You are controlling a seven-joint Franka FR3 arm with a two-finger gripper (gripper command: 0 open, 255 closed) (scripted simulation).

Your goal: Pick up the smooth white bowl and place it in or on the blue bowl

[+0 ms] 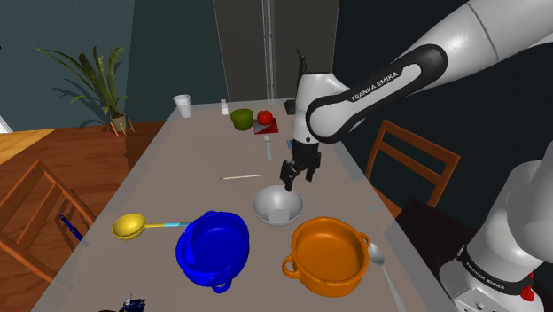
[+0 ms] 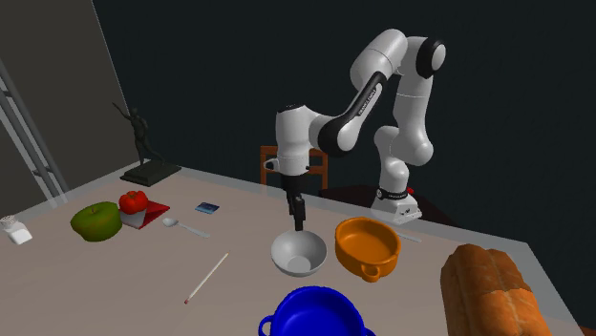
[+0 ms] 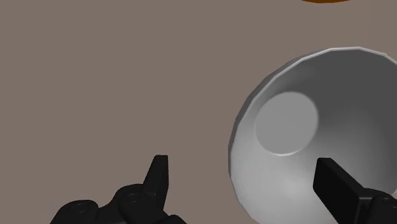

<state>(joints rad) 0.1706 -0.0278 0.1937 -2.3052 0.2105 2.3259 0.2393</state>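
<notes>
Your gripper (image 1: 299,180) hangs released, fingers spread and holding nothing, just over the rim of the white bowl (image 1: 277,206). That bowl sits upright on the table (image 1: 195,151) a little below the middle of the shoulder view, with the blue bowl (image 1: 199,257) at lower left of it and an orange pot (image 1: 330,257) at lower right. In the second exterior view the white bowl (image 2: 298,253) sits low in the centre and the blue bowl (image 2: 310,320) at the bottom edge.

In the wrist view the gripper (image 3: 242,162) straddles the bowl (image 3: 318,133): one finger stands over bare table outside the wall, the other over the hollow, neither touching.

Judge it stiff, thin-walled and probably light, with a smooth sloping wall that looks slippery. Pinch the wall just under the lip, one finger inside and one outside. Held by one side, it will likely tip, so lift it slowly and keep it clear of the orange pot
</notes>
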